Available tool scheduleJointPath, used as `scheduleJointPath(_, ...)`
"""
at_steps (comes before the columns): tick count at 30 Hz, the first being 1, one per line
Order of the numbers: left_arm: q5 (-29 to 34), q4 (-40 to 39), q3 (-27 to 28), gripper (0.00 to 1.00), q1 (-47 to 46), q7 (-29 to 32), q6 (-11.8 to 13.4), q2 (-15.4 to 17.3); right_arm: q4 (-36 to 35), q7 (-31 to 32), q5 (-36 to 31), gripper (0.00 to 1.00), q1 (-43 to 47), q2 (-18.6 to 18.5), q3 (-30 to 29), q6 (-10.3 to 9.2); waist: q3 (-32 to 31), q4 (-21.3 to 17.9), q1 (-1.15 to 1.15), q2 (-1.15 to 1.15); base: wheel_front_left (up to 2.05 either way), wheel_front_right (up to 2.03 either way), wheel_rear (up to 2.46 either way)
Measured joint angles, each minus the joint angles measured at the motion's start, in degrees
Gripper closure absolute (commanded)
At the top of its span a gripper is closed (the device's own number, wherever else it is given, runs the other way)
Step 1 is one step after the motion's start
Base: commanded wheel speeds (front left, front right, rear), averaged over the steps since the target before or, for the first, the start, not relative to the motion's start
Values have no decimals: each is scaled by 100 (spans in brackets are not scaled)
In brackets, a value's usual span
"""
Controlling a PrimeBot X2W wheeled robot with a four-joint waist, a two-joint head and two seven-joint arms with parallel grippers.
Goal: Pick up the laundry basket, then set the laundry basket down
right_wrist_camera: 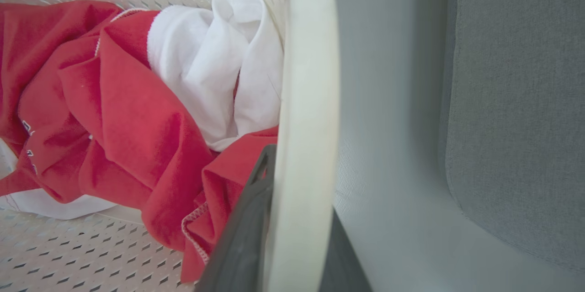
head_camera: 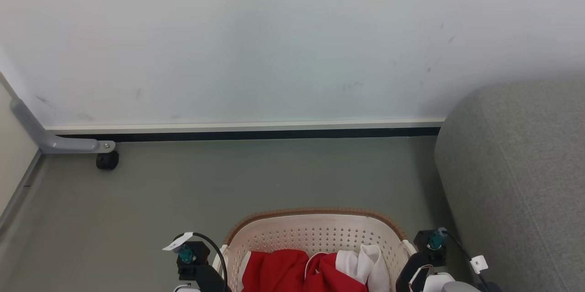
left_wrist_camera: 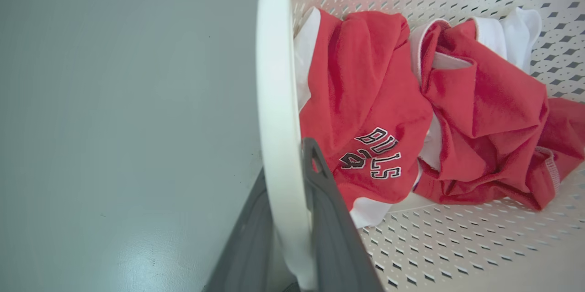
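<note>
The laundry basket (head_camera: 315,237), cream-white and perforated with a brown woven rim, sits at the bottom centre of the head view. It holds a red jersey (left_wrist_camera: 365,100) and a white cloth (right_wrist_camera: 215,63). My left gripper (left_wrist_camera: 285,164) is shut on the basket's white left handle (left_wrist_camera: 274,100), one grey finger inside and one outside. My right gripper (right_wrist_camera: 301,182) is shut the same way on the right handle (right_wrist_camera: 306,77). Both dark wrists (head_camera: 194,260) (head_camera: 427,248) flank the basket. Whether the basket rests on the floor I cannot tell.
A grey sofa (head_camera: 516,168) stands close on the basket's right side. A white wall with a dark baseboard (head_camera: 247,134) runs across ahead. A grey frame leg with a black caster (head_camera: 107,160) sits at the far left. Grey floor (head_camera: 274,177) lies open between.
</note>
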Motion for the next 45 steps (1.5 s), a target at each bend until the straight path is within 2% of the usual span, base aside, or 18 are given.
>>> scheduleJointPath(26, -9, -85, -91, 100, -21, -271, 67, 14, 35, -258, 102, 100, -48, -10, 35, 0, 420, 17, 0, 0, 0, 0, 0)
scheduleJointPath(45, -7, -157, -100, 100, -621, -535, 110, 44, 46, -564, 102, 100, -634, -53, 22, -2, 1288, 39, 1, 1, 0, 0, 0)
